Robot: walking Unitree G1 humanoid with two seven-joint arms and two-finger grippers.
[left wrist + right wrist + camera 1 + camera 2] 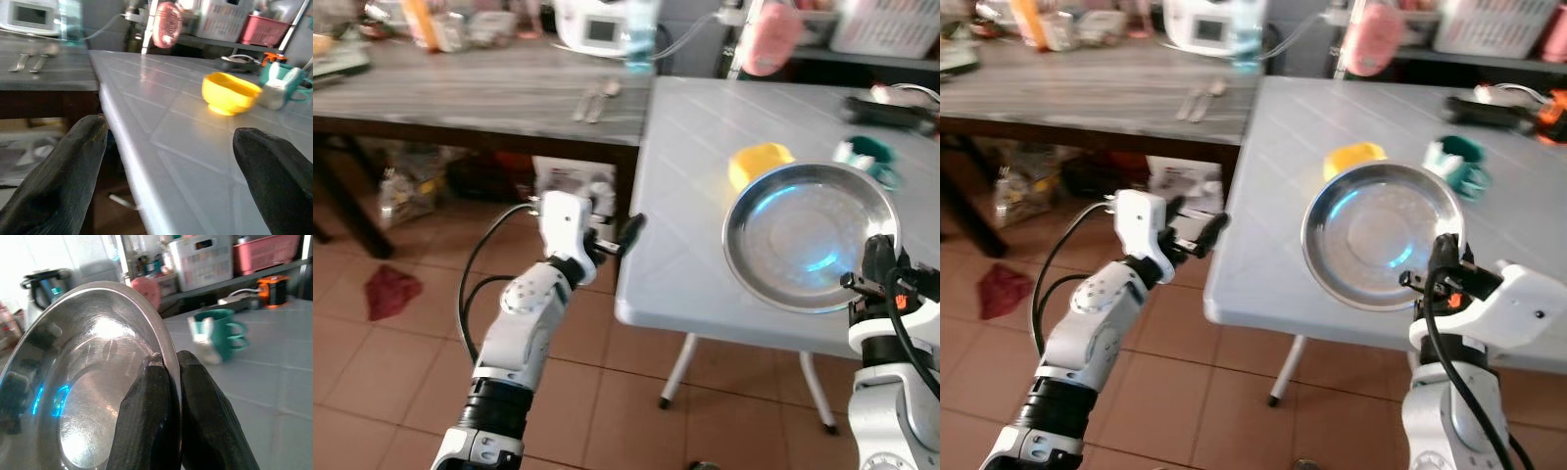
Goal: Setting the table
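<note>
A round steel plate [808,233] hangs tilted over the grey table [695,225], its near rim pinched by my right gripper [878,262], which is shut on it; the clamped rim [168,363] runs between the two black fingers. Behind the plate sit a yellow bowl [759,163] and a teal mug [867,157]. My left gripper [625,235] is open, held in the air just off the table's left edge with nothing between its fingers [73,166]. A fork and spoon [595,99] lie on the wooden table [480,93] to the left.
The wooden table carries bottles and a white appliance [597,29] at the back. A dark object [886,110] lies at the grey table's far right. A red cloth [389,291] lies on the tiled floor. Bags [406,186] sit under the wooden table.
</note>
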